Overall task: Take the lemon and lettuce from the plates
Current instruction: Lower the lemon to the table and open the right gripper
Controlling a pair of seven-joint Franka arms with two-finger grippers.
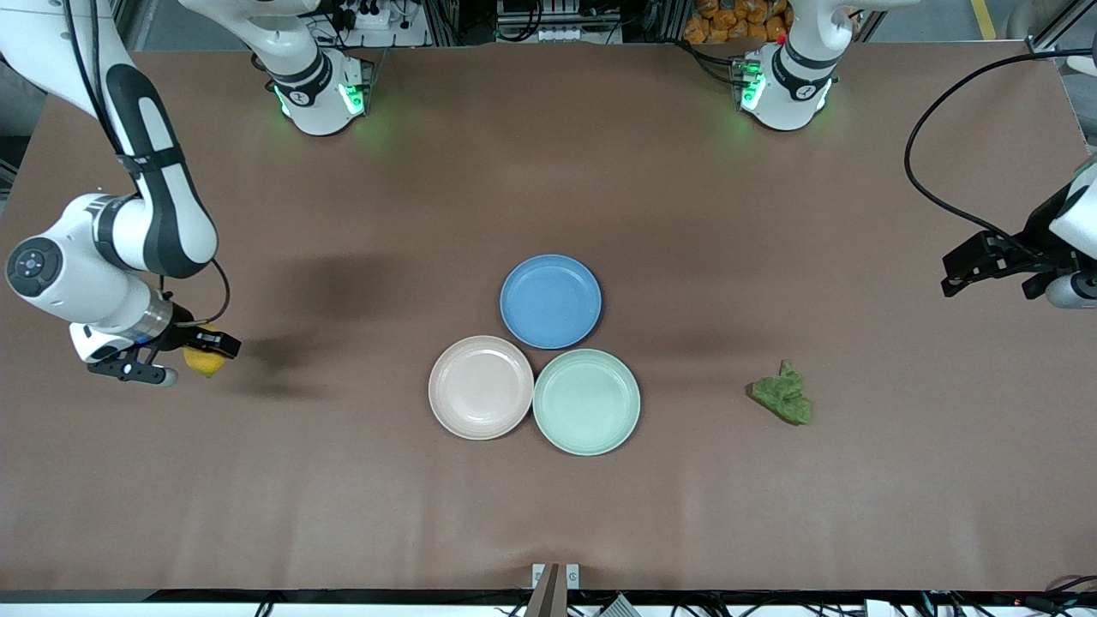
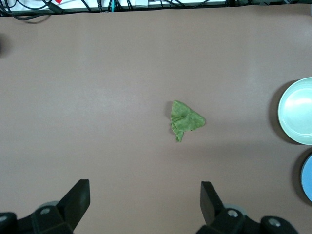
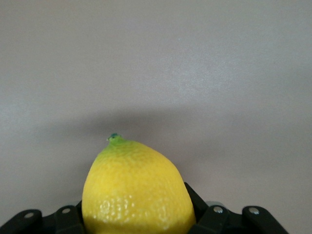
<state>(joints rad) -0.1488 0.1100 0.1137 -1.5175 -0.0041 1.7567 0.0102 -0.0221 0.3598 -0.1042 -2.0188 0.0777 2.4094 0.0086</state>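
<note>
The yellow lemon (image 1: pixel 206 362) hangs just above the bare table at the right arm's end, well away from the plates. My right gripper (image 1: pixel 201 351) is shut on it, and the fruit (image 3: pixel 139 190) fills the space between the fingers in the right wrist view. The wrinkly green lettuce (image 1: pixel 782 392) lies on the table itself, beside the mint green plate (image 1: pixel 586 401) toward the left arm's end. The beige-pink plate (image 1: pixel 480 387) touches the mint one; both are empty. My left gripper (image 1: pixel 958 270) hovers open over the table's left-arm end, with the lettuce (image 2: pixel 185 120) ahead of its fingers.
An empty blue plate (image 1: pixel 550 302) sits farther from the front camera, against the other two plates. Both arm bases stand along the table's far edge. A black cable (image 1: pixel 934 171) loops above the table near the left arm.
</note>
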